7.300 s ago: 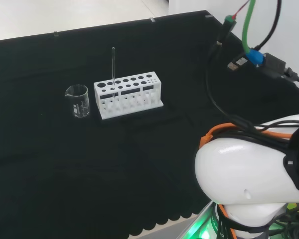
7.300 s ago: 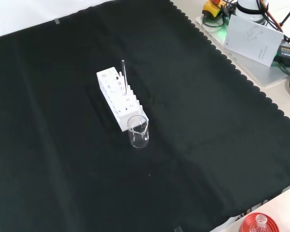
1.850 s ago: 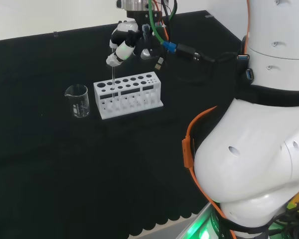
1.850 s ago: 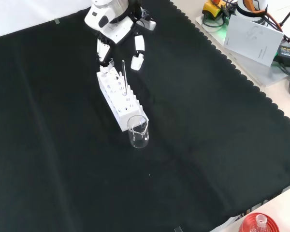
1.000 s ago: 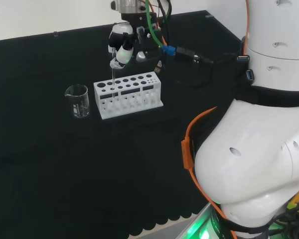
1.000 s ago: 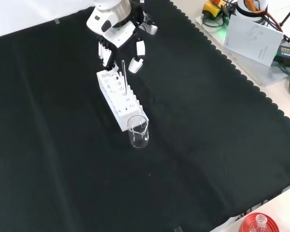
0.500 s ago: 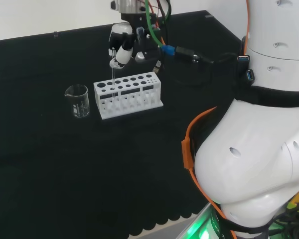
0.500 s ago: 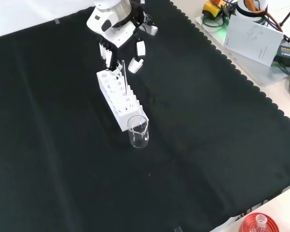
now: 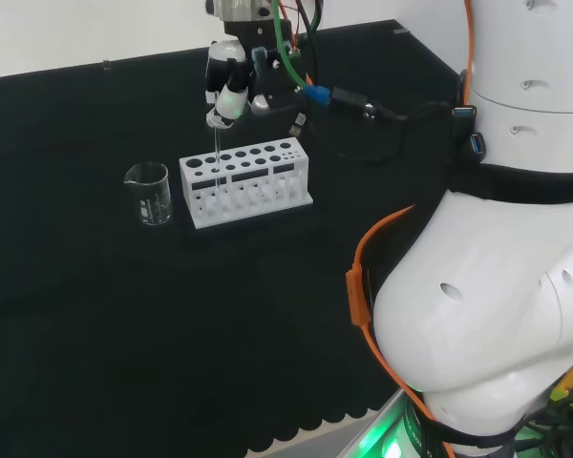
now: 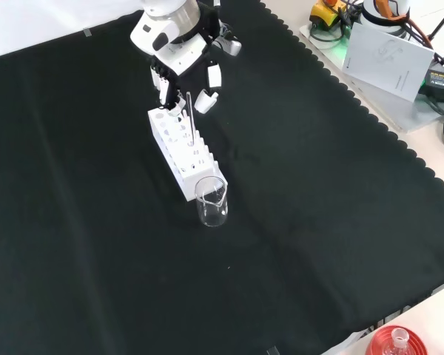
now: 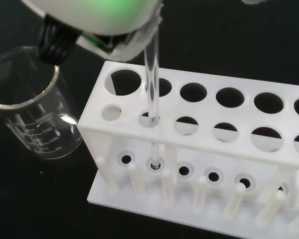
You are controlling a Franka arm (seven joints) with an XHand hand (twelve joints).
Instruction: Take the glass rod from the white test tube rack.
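While the glass rod (image 11: pixel 151 89) still stands upright in a hole near the beaker end of the white test tube rack (image 9: pixel 245 181), its foot seated in the base plate, its upper end is cut off in the wrist view behind a blurred white part of the hand (image 11: pixel 97 22). In the head view the rod is a faint line rising from the rack to the hand (image 9: pixel 227 93), hard to trace. Whether the fingers (image 10: pixel 206 100) touch the rod cannot be told: in the front view the thumb and the fingers (image 10: pixel 163 90) sit on either side of its top, curled inward, with the rod (image 10: pixel 190 111) between them. A clear beaker (image 10: pixel 212 200) stands just beside the rack's end on the black desk (image 10: pixel 318 222). Compared with half a second ago, the hand has only shifted slightly; rack, rod and beaker have not moved.
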